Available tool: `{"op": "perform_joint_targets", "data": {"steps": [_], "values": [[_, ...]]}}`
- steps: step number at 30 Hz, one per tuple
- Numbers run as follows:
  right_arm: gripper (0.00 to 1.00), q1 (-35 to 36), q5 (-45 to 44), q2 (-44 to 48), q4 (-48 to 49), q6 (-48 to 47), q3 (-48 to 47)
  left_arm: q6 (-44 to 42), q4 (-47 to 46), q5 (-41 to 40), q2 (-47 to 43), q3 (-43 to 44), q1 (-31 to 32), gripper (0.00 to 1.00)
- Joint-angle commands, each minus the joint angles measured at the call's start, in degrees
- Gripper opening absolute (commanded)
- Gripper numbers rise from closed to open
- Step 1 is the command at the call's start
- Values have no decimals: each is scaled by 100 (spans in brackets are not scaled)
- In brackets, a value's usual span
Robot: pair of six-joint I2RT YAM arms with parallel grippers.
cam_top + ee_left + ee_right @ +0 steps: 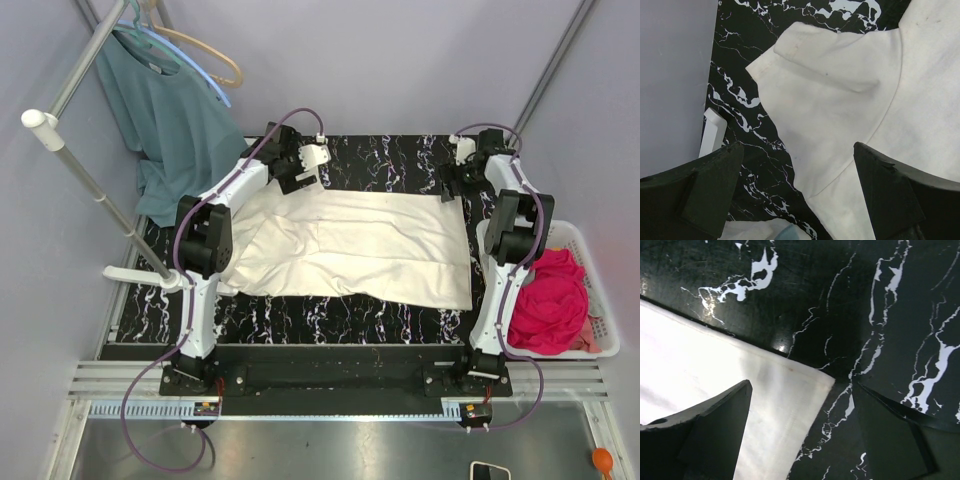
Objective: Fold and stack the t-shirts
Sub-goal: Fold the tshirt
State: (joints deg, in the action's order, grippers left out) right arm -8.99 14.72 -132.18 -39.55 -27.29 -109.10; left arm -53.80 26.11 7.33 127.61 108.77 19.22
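Note:
A large cream t-shirt (350, 248) lies spread flat across the black marble table (380, 160). My left gripper (300, 175) hovers open over its far left part. In the left wrist view a short sleeve (830, 90) lies between the spread fingers (705, 192) of the left gripper (800, 185). My right gripper (452, 185) is at the shirt's far right corner. Seen from its wrist, the right gripper (802, 430) is open and straddles the hemmed corner (775, 390), holding nothing. A magenta-pink t-shirt (550, 298) lies bunched in a basket on the right.
The white basket (600, 300) stands off the table's right edge. A teal shirt (175, 130) hangs on a hanger from a metal rack (90, 190) at the far left. Grey walls close in behind and on both sides.

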Motion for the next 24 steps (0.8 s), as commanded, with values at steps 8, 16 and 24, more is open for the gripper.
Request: {"op": "perform_joint_targets", "data": {"steps": [8, 16, 24], "values": [[90, -138, 268, -326, -149, -172, -384, -131, -115, 49, 106, 285, -33, 99], [85, -146, 496, -466, -219, -137, -489, -157, -115, 5, 203, 434, -50, 99], [75, -146, 558, -396, -290, -49, -209, -262, -150, -65, 238, 443, -85, 99]]}}
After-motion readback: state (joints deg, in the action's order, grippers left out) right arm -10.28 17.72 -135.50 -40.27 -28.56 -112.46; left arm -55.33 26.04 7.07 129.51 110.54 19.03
